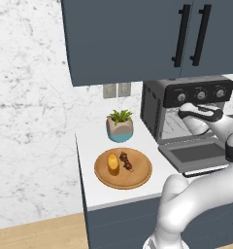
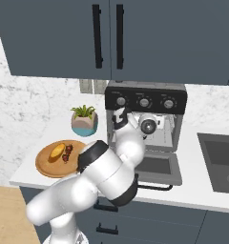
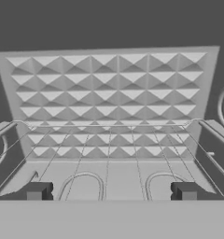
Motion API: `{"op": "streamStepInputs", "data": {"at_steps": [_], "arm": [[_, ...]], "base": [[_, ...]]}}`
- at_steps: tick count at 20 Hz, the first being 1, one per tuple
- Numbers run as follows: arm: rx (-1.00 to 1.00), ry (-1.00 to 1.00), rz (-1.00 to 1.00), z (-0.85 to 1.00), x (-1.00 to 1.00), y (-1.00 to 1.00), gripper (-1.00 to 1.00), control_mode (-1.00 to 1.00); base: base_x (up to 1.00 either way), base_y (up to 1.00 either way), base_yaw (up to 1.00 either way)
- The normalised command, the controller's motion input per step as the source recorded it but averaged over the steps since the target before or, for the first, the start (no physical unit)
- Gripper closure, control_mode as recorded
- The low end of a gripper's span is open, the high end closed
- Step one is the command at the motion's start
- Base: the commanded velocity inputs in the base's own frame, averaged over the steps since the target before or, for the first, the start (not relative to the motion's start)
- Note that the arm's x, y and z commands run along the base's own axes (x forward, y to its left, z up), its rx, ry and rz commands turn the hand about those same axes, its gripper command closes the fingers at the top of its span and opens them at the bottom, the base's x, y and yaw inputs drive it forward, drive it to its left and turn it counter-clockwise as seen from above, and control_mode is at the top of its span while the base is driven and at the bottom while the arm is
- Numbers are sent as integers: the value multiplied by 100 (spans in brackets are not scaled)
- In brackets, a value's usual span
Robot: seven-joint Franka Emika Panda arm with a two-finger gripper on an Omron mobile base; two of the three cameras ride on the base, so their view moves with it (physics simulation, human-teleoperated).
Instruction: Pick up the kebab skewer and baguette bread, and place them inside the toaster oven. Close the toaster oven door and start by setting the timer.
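Kebab skewer [image 1: 125, 161] and baguette bread [image 1: 112, 162] both sit on the wooden plate [image 1: 138, 181], side by side and just about touching, the bread on the side farther from the oven and the skewer on the nearer side. Neither has been picked up yet. Meanwhile the gripper [image 3: 109, 191] is somewhere else entirely: it's pointed into the mouth of the toaster oven [image 1: 157, 104], jaws spread wide and holding nothing, with the wire rack [image 3: 109, 140] stretching out ahead of the fingertips [image 3: 37, 191] and the patterned back wall beyond it.

The toaster oven door [image 1: 191, 154] is folded down flat onto the counter [image 1: 89, 146], so the way in is open. From the right base camera the hand [image 2: 123, 119] sits at the oven opening just below the knobs [image 2: 144, 102], while the plate lies well off to the robot's left, in front of the potted plant [image 2: 84, 121].

So the relation that counts, as I judge it: the food lies to the left of the hand and lower, down at counter level, so the arm needs to back out of the oven, swing left and come down over the plate. The skewer's long axis runs roughly front to back across the plate, about parallel to the loaf, so open jaws should straddle it across that line. It's the nearer of the two items.
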Motion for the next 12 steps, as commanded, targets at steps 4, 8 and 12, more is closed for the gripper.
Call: {"op": "streamStepInputs", "data": {"at_steps": [4, 8, 12], "arm": [[0, 0, 0, -24, 6, 0, -100, -100], [0, 0, 0, -27, 4, 0, -100, -100], [0, 0, 0, -9, 14, 0, -100, -100]], "base": [[0, 0, 0], [0, 0, 0], [0, 0, 0]]}}
